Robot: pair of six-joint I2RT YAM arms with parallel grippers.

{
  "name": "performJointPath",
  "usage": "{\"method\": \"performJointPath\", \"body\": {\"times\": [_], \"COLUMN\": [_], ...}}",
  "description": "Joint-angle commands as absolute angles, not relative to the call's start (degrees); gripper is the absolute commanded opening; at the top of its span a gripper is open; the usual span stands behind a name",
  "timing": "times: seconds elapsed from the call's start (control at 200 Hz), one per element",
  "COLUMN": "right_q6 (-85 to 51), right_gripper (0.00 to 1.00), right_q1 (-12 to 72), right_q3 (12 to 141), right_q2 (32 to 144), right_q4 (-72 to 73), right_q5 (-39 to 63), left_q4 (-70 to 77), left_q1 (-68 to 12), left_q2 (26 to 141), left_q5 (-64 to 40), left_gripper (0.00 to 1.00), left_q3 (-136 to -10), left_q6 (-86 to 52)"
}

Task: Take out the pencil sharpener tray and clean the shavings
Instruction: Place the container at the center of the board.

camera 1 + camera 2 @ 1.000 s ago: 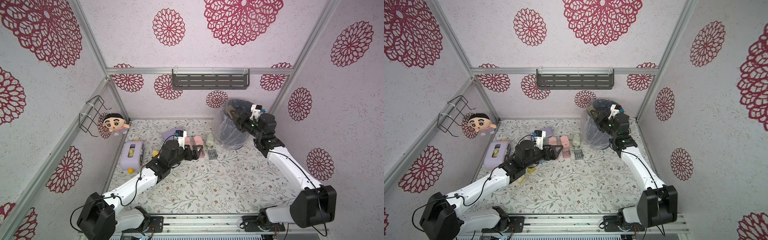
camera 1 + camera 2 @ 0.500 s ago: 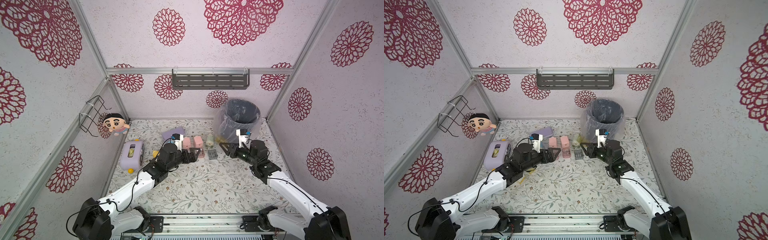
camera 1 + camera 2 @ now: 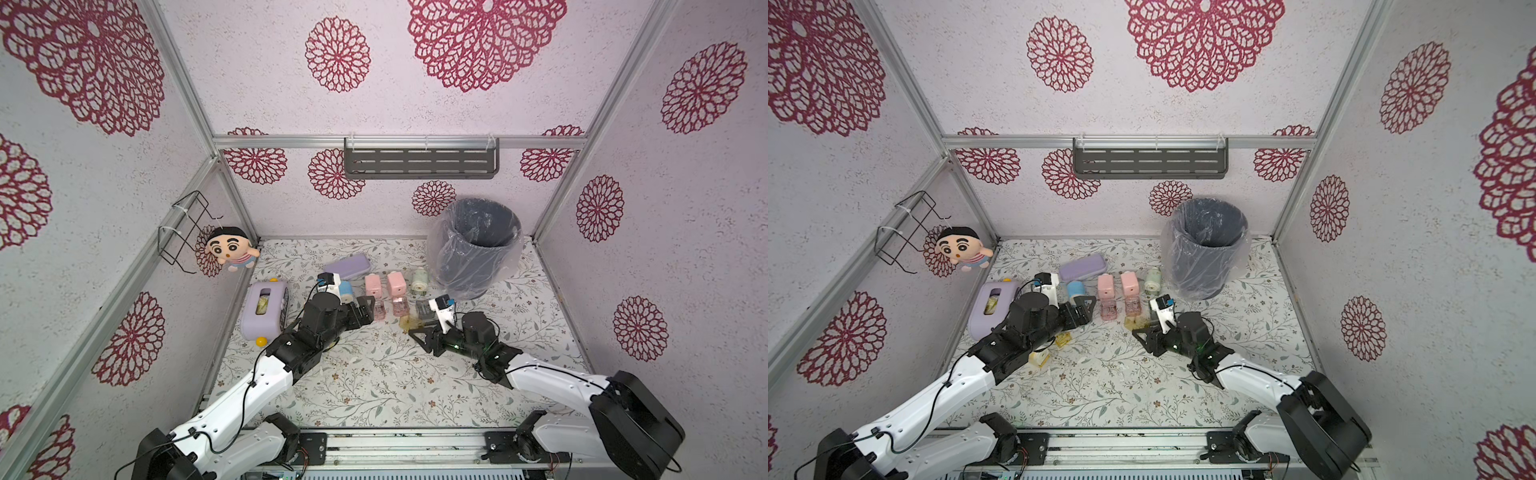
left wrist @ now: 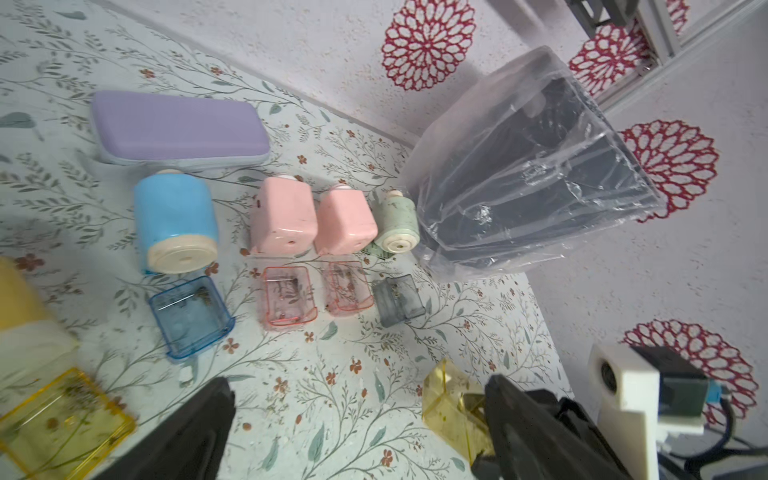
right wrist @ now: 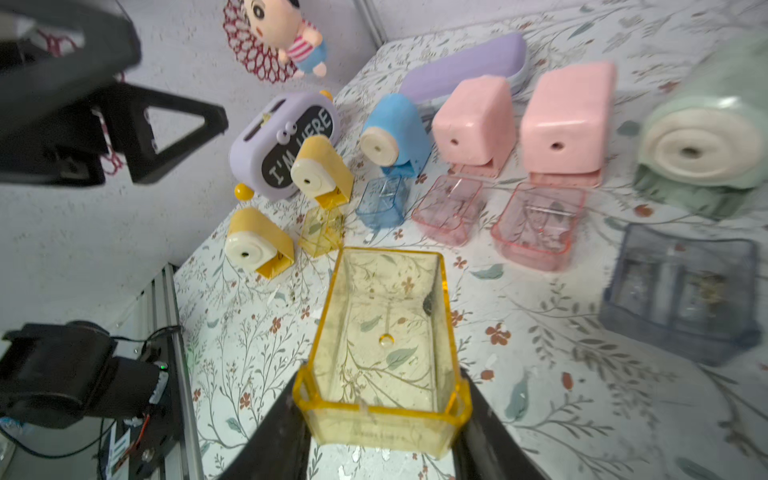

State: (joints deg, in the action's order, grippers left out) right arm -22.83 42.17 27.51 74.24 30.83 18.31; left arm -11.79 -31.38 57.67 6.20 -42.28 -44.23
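My right gripper [image 5: 382,419] is shut on a clear yellow sharpener tray [image 5: 382,332], low over the table in front of the grey tray [image 5: 681,291]; the held tray looks almost empty, with one dark speck. In both top views that yellow tray [image 3: 409,322] [image 3: 1136,322] sits at the right gripper's [image 3: 419,332] tip. My left gripper [image 3: 365,309] [image 4: 357,419] is open and holds nothing, near the blue sharpener [image 4: 174,220]. A second yellow tray [image 4: 62,419] holds brown shavings [image 4: 72,395].
Blue, pink and green sharpeners [image 4: 282,216] stand in a row with their trays [image 4: 286,299] pulled out before them. Two yellow sharpeners [image 5: 257,245] stand at the left. A lined bin [image 3: 478,249] stands at the back right. A purple case [image 3: 347,266] and a purple box [image 3: 266,307] lie at the left.
My right arm has come down from over the bin to the table, still gripping the yellow tray. My left arm has drawn back slightly and stays open.
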Motion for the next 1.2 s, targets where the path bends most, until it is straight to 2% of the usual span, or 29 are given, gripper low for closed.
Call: {"method": "performJointPath", "body": {"times": [0.0, 0.21, 0.395, 0.66, 1.196], "right_q6": [-18.8, -13.8, -9.6, -4.8, 0.3], "right_gripper": [0.34, 0.34, 0.34, 0.35, 0.41], "right_q1": [48.4, 59.7, 65.0, 67.3, 68.7], "right_q3": [28.3, 33.4, 39.5, 46.5, 58.7], "right_q2": [78.9, 90.6, 99.4, 108.8, 119.9], "right_q4": [39.9, 44.3, 45.3, 44.8, 39.3], "right_q5": [14.8, 9.8, 7.0, 6.0, 6.8], "left_q4": [-15.6, -16.3, -15.4, -14.7, -15.4], "left_q1": [-27.4, -21.4, -19.6, -18.3, -16.2], "left_q2": [54.9, 52.6, 52.6, 52.8, 50.3], "left_q5": [7.4, 4.4, 3.1, 1.8, 0.4], "left_gripper": [0.97, 0.98, 0.97, 0.97, 0.97], "left_q3": [-40.7, -38.6, -37.8, -37.4, -36.4], "left_q6": [-46.1, -48.6, -49.6, -49.7, -49.6]}}
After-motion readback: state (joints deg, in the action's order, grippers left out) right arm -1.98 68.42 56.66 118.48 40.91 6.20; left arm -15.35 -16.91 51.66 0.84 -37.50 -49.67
